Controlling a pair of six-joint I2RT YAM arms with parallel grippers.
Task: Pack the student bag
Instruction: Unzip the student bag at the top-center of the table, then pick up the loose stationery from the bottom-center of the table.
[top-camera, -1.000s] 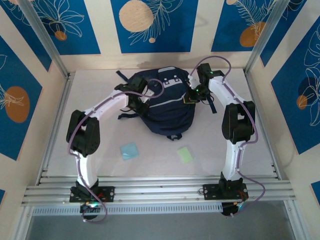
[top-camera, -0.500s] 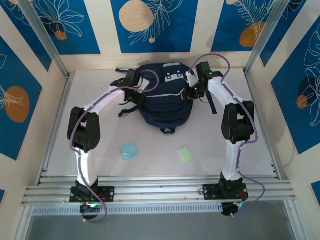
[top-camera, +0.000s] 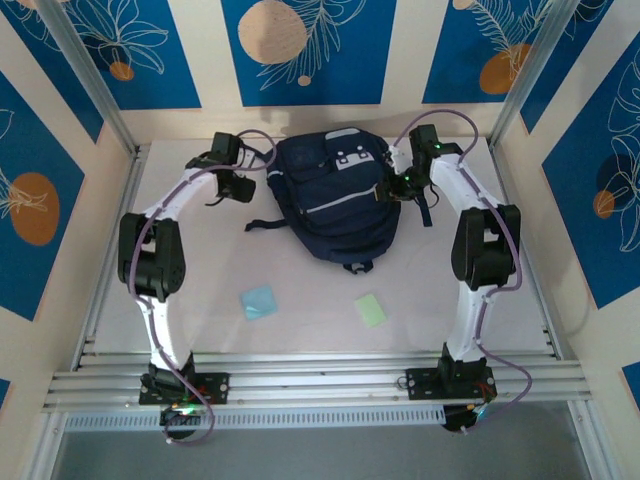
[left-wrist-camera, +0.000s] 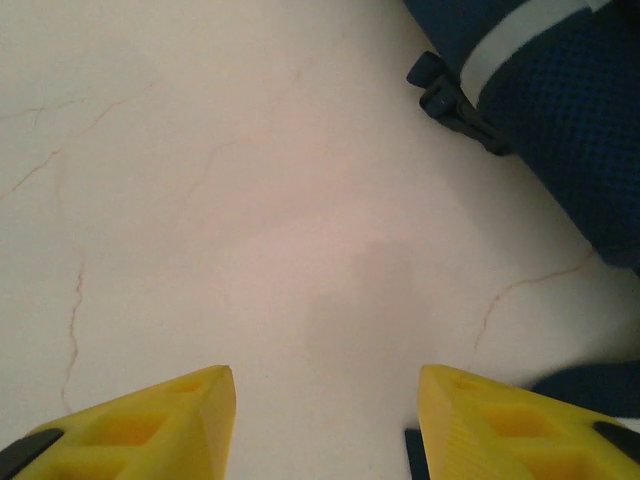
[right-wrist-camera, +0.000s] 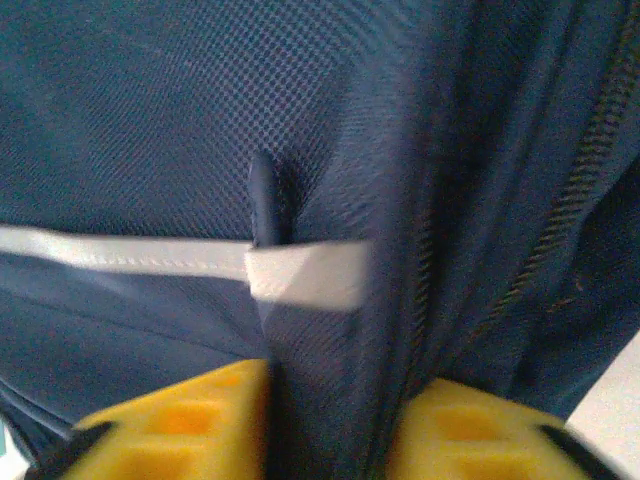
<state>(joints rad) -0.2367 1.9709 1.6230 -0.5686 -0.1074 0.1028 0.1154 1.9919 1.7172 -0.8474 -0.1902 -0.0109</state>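
Note:
The student bag (top-camera: 335, 195), dark navy with thin pale stripes and a grey patch near its top, lies at the back middle of the table. My right gripper (top-camera: 388, 192) is at the bag's right side, partly open around a fold of its navy fabric (right-wrist-camera: 340, 330) beside a pale stripe (right-wrist-camera: 305, 275) and a zipper line. My left gripper (top-camera: 238, 186) is open, left of the bag and apart from it, with bare table between its yellow fingers (left-wrist-camera: 180, 420). In the left wrist view, the bag's edge (left-wrist-camera: 570, 120) and a black buckle (left-wrist-camera: 450, 100) lie at upper right.
A light blue card (top-camera: 259, 301) and a light green card (top-camera: 370, 309) lie flat on the table nearer the arm bases. A dark strap (top-camera: 262, 224) trails from the bag's left side. Walls close the table at back and sides.
My left gripper has let go of the bag and moved left and back, now open over bare table. The bag has shifted slightly right with my right gripper.

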